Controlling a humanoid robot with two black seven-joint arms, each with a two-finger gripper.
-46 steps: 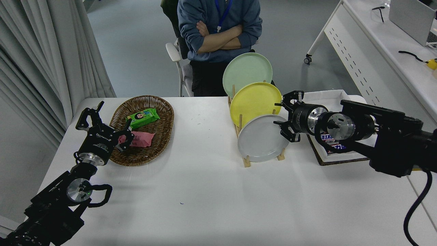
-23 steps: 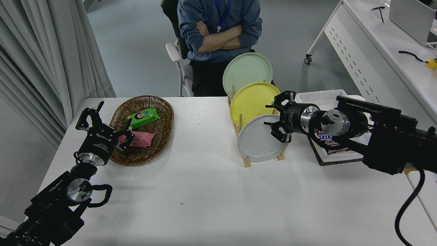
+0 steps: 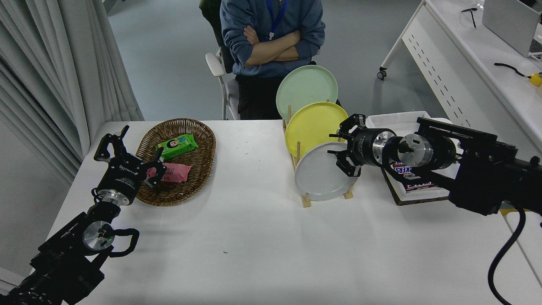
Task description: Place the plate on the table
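High head view (robot's side), down over table (image 3: 254,237).

— Where's the round light-grey glossy plate (image 3: 322,176)?
— Right of centre, upright in the wooden rack (image 3: 305,200), frontmost, before the yellow plate (image 3: 314,125) and mint-green plate (image 3: 305,86).
— And the black right gripper (image 3: 346,145)?
— Fingers partly open at the grey plate's upper right rim.
— The black left gripper (image 3: 127,153)?
— Lower left, spread wide, beside the oval wicker basket (image 3: 203,163) on the white table (image 3: 254,254).

Plate (image 3: 322,178): glossy light-grey glaze. Rack (image 3: 305,201): bare wood. Basket (image 3: 199,148): woven brown wicker. Tabletop (image 3: 262,237): smooth white. Right end effector (image 3: 345,148): black, metal collar.
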